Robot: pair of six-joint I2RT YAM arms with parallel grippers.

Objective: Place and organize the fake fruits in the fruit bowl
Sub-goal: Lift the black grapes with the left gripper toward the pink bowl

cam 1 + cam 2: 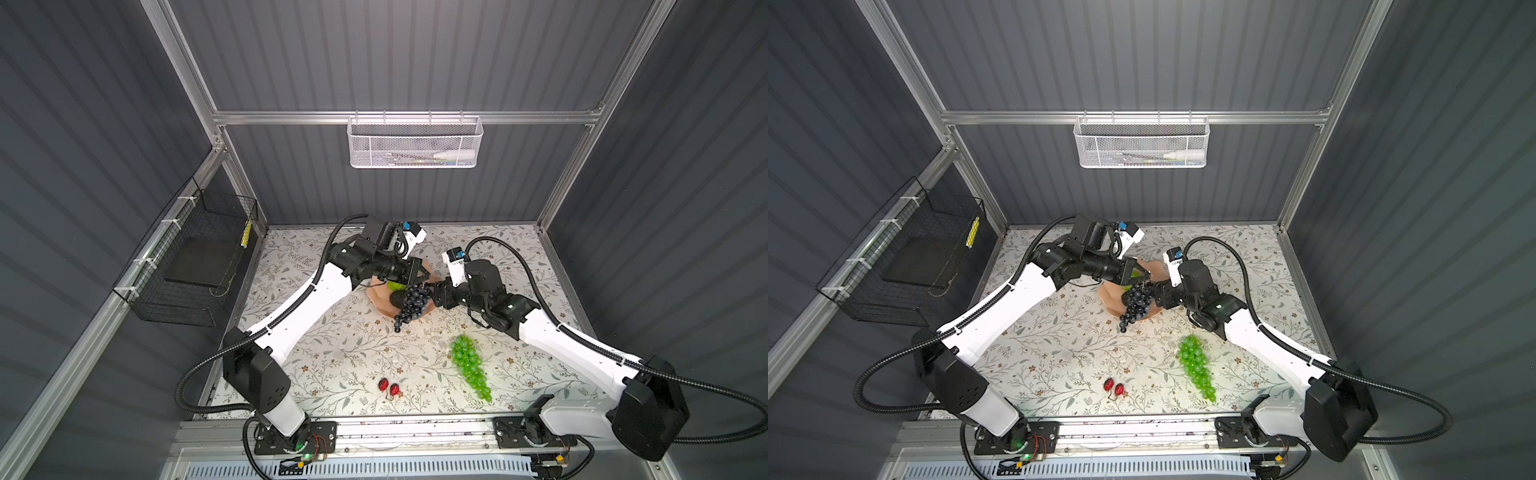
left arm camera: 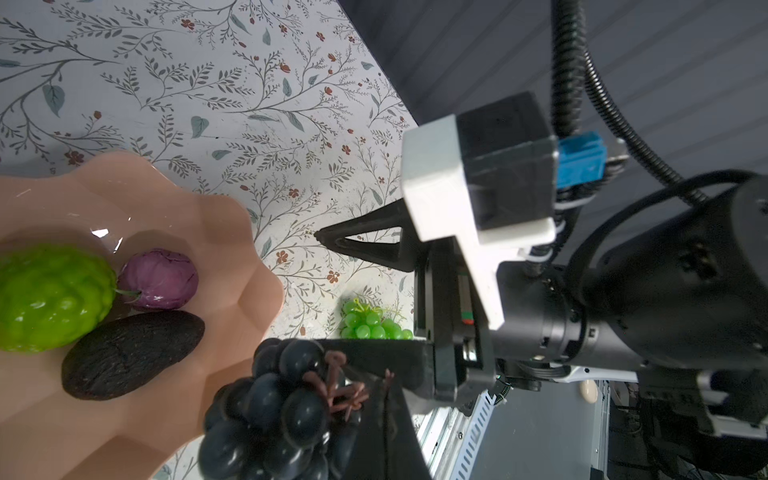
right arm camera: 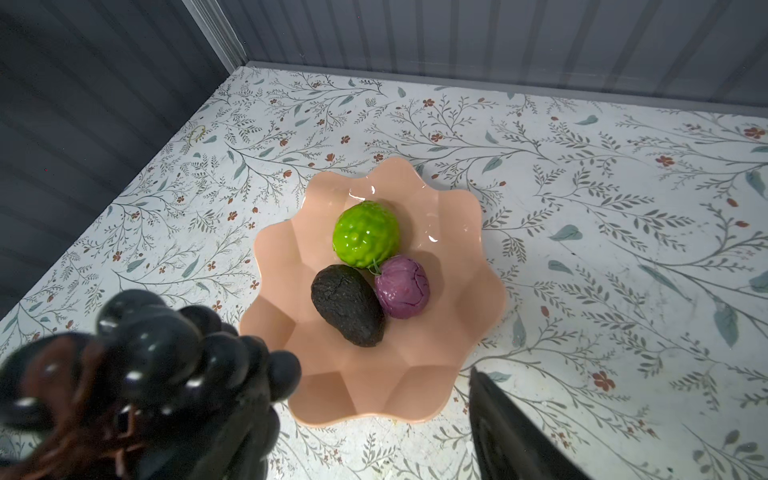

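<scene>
The dark grape bunch (image 1: 409, 305) is clenched by the left fingers (image 2: 370, 440) at centre frame; the right fingers (image 2: 386, 353) are spread apart.

1 white mesh basket (image 1: 415, 143) hangs on the back rail (image 1: 270, 117); 1 black wire basket (image 1: 187, 266) hangs left of the floral tabletop (image 1: 340, 357).
</scene>
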